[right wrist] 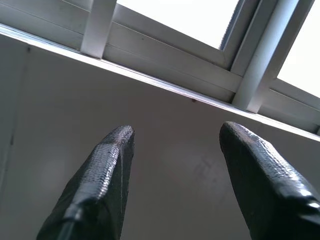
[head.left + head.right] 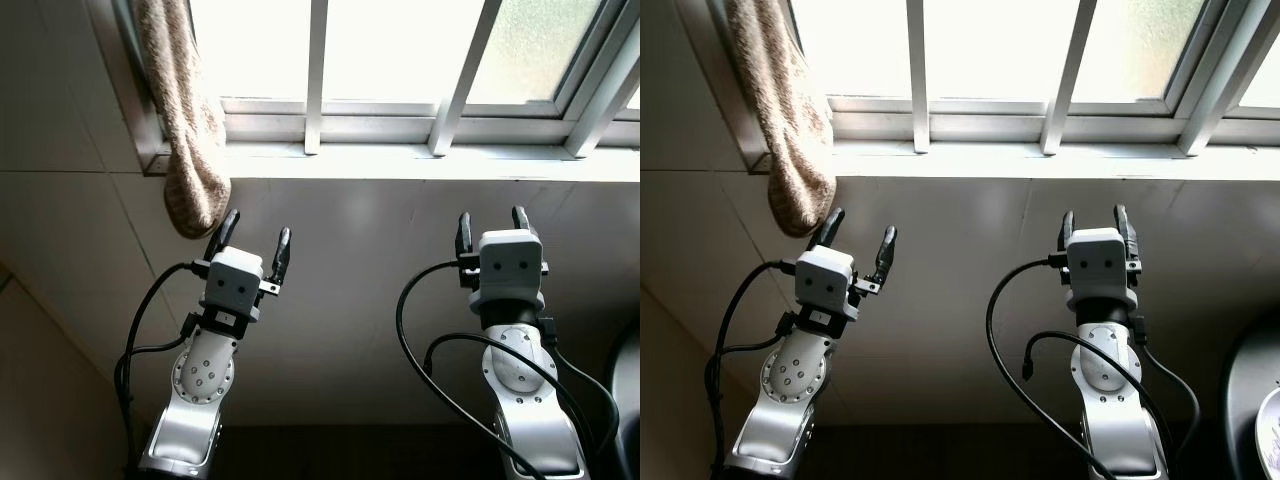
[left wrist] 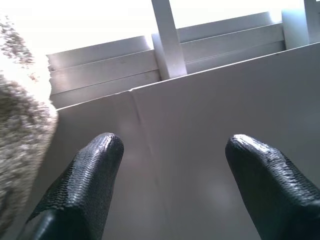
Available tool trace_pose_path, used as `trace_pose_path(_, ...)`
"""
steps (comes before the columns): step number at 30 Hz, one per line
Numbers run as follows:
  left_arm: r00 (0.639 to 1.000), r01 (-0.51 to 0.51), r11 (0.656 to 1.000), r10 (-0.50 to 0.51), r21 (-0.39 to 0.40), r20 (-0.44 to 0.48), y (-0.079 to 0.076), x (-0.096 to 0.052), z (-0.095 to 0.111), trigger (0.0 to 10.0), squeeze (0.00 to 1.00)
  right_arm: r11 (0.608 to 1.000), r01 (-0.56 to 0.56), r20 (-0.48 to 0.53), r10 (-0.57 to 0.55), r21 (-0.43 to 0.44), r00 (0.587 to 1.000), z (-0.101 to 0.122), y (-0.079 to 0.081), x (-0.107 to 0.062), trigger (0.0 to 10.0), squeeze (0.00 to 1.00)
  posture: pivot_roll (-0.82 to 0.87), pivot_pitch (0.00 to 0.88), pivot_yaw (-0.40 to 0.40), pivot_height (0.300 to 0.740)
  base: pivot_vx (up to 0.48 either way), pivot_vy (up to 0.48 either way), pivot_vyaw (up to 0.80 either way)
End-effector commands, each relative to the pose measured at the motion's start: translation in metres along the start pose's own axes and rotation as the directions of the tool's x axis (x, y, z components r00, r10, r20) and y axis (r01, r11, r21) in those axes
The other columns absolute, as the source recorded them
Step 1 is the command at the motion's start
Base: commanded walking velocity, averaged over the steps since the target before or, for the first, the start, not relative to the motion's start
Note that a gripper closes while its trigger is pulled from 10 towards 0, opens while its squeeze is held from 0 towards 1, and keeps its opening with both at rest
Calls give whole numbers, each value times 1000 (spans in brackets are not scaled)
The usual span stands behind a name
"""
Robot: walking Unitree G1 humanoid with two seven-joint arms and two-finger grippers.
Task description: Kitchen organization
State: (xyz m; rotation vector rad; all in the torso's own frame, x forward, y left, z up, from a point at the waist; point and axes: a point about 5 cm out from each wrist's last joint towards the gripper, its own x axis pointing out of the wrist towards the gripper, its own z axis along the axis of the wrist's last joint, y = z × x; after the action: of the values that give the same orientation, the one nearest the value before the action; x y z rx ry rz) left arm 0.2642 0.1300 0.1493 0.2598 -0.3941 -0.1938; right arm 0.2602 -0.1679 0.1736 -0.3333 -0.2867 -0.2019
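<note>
Both arms are raised in front of a tiled wall under a barred window. My left gripper [image 2: 257, 232] is open and empty, its fingertips [image 3: 102, 150] spread just below and to the right of a hanging beige towel [image 2: 190, 130]. The towel's fuzzy edge [image 3: 20, 150] lies close beside one finger without touching it. My right gripper [image 2: 492, 222] is also open and empty, pointing up at the wall below the white window sill [image 2: 420, 160]. Its fingers [image 1: 112, 155] frame bare wall and the window frame [image 1: 250, 75].
The white window bars [image 2: 1060, 80] and sill [image 2: 1020, 158] span the top. Pale wall tiles [image 2: 380, 290] lie behind both arms. A dark round object [image 2: 1250, 400] with a white rim piece sits at the lower right edge. Black cables [image 2: 420, 330] loop beside each arm.
</note>
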Motion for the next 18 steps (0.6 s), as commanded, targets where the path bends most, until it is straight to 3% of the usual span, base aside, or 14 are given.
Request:
trace_pose_path(1,1000,3,1000,-3,11,7,0,1,2,10000,0,1000,6,-10,-6,3,1000,-1,-2,1,10000,0,65,0,-37,740,0,0,-800)
trace_pose_path(18,1000,8,1000,-8,7,-1,0,1,1,10000,0,1000,13,-11,-13,2,1000,-1,-2,2,10000,0,68,0,-34,740,0,0,-800)
